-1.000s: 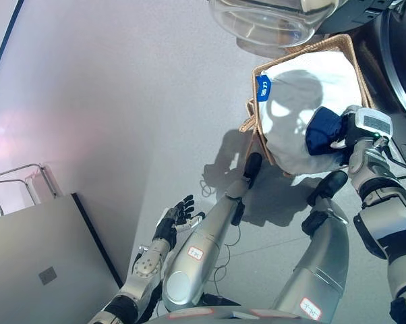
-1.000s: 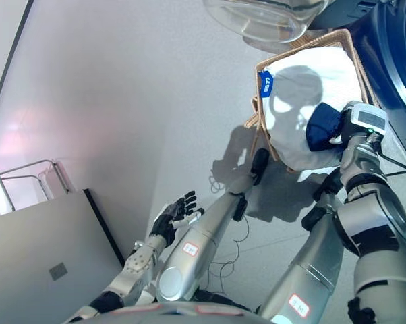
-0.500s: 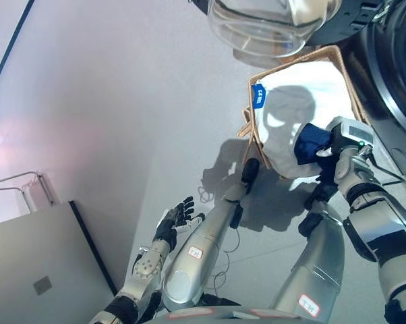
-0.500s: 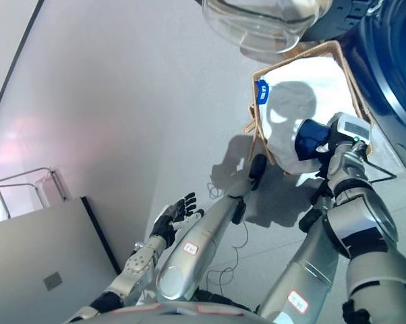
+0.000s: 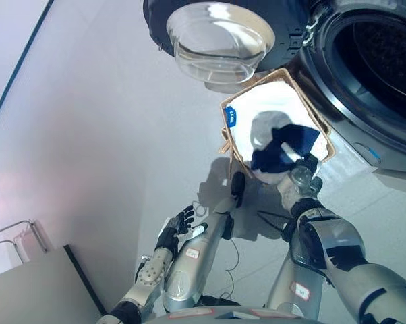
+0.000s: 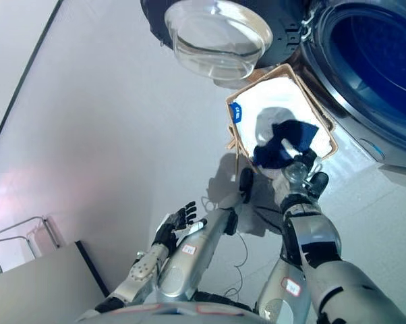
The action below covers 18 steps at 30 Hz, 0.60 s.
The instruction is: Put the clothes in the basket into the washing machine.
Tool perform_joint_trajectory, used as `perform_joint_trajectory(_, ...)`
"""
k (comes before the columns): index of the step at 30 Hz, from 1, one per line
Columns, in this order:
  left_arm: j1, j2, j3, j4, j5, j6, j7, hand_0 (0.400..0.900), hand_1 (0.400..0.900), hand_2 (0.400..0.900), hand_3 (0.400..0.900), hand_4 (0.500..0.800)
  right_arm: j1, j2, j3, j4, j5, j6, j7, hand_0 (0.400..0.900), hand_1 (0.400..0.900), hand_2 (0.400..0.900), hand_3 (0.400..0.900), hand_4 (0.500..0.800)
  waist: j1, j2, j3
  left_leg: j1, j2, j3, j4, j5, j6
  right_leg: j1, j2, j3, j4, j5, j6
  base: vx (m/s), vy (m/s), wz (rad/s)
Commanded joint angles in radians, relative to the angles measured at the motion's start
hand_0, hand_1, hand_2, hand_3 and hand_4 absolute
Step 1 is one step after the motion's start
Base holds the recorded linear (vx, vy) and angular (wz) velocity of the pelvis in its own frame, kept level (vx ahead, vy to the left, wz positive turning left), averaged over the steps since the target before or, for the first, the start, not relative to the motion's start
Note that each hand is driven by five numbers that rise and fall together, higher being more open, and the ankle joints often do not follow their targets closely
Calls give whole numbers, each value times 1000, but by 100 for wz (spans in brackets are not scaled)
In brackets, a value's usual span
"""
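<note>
A wicker basket (image 5: 225,138) with a white liner (image 5: 267,108) stands on the floor in front of the washing machine (image 5: 365,115). The machine's round drum opening (image 5: 382,57) is open, and its glass door (image 5: 220,37) is swung out to the left. My right hand (image 5: 301,167) is shut on a dark blue garment (image 5: 282,147) and holds it over the basket's near side, the cloth hanging spread out. My left hand (image 5: 177,227) is open and empty, low at the left, far from the basket.
A blue tag (image 5: 230,116) sits on the basket's left rim. A grey cabinet top (image 5: 41,297) and a metal rail (image 5: 17,233) are at the lower left. Grey floor lies to the left of the basket.
The camera has tilted up, so the drum opening and door now show. My right hand has lifted the blue garment, which has unfolded. The left hand has not moved.
</note>
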Motion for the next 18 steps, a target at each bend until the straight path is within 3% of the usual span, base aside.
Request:
perform_joint_trajectory(1, 49, -1, -43, 45, -14, -45, 31, 900, 900, 900, 900, 800, -124, -54, -24, -143, 109, -172, -15, 400, 400, 400, 400, 500, 3, 92, -46, 22, 2, -25, -18, -73, -32, 91, 19, 9, 83, -128, 40, 36, 13, -15)
perform_joint_trajectory(9, 81, -15, -49, 103, -52, -58, 6, 900, 900, 900, 900, 800, -130, -41, -52, -358, 102, -254, -62, 400, 400, 400, 400, 500, -10, 82, -87, 76, 12, -19, -34, -81, -34, 145, 34, 11, 51, -129, 39, 31, -13, -4)
perform_joint_trajectory(10, 96, 23, -52, 116, -18, -12, -32, 900, 900, 900, 900, 800, -397, -319, -100, -189, 198, -246, -12, 400, 400, 400, 400, 500, 14, 81, -126, 88, 7, -31, -34, -90, -42, 165, 26, -3, 53, -146, 43, 50, -61, 26)
perform_joint_trajectory(11, 91, 22, -39, 105, -42, -45, -21, 900, 900, 900, 900, 800, -338, -299, -63, -127, 256, -231, 0, 400, 400, 400, 400, 500, 19, 89, -125, 87, 9, -33, -33, -84, -42, 165, 27, -4, 52, -137, 41, 64, -51, 28)
perform_joint_trajectory(13, 108, 24, -43, 94, -17, -36, -17, 900, 900, 900, 900, 800, -429, -462, -67, -20, 271, -224, -10, 400, 400, 400, 400, 500, 35, 96, -150, 101, 7, -40, -45, -85, -44, 181, 23, -14, 42, -136, 45, 30, -29, 20)
perform_joint_trajectory(14, 122, 30, -45, 79, 6, -37, -27, 900, 900, 900, 900, 800, -390, -500, -50, 31, 224, -217, -24, 400, 400, 400, 400, 500, 51, 108, -160, 105, 5, -46, -46, -83, -44, 190, 18, -22, 38, -136, 48, 17, -40, 31)
perform_joint_trajectory(18, 130, 47, -13, 59, 30, -52, -25, 900, 900, 900, 900, 800, -316, -489, -120, -66, 186, -241, -62, 400, 400, 400, 400, 500, 71, 133, -178, 126, 2, -64, -61, -72, -46, 209, 19, -30, 37, -145, 49, 8, -32, 18)
